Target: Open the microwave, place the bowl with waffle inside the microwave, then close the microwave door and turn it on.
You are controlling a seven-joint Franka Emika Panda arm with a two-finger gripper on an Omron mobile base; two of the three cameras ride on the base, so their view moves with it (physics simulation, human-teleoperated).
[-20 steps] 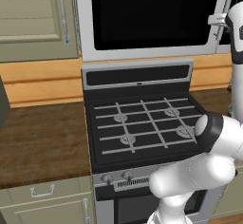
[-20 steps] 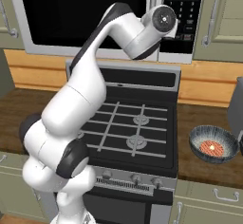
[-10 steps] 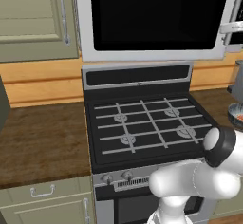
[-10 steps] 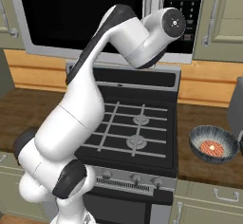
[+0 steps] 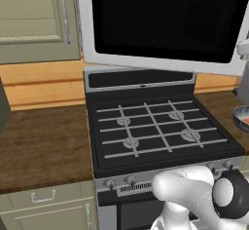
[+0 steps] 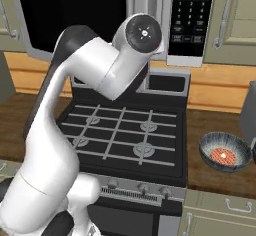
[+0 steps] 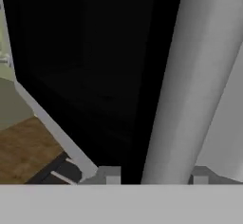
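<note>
The microwave door (image 5: 165, 19) stands partly swung out over the stove, its black glass facing left of the room; it also shows as the microwave door (image 6: 70, 15) at upper left. Beside it is the microwave's dark button panel (image 6: 192, 15). My gripper (image 7: 154, 174) is shut on the door's silver bar handle (image 7: 185, 85), which runs up between the two fingertips. My white arm (image 6: 100, 70) reaches up to it. The dark grey bowl (image 6: 225, 152) with the orange-red waffle (image 6: 223, 156) sits on the counter right of the stove; the bowl (image 5: 241, 118) is cut off by the frame edge.
A black stove (image 5: 155, 126) with grates lies directly below the microwave. Wooden counters (image 5: 44, 146) flank it on both sides. A tall grey object (image 6: 248, 115) stands just behind the bowl. Beige cabinets (image 5: 34, 19) hang beside the microwave.
The microwave door has swung outward from nearly shut to partly open. My arm has pulled back and lower with the handle in its grip.
</note>
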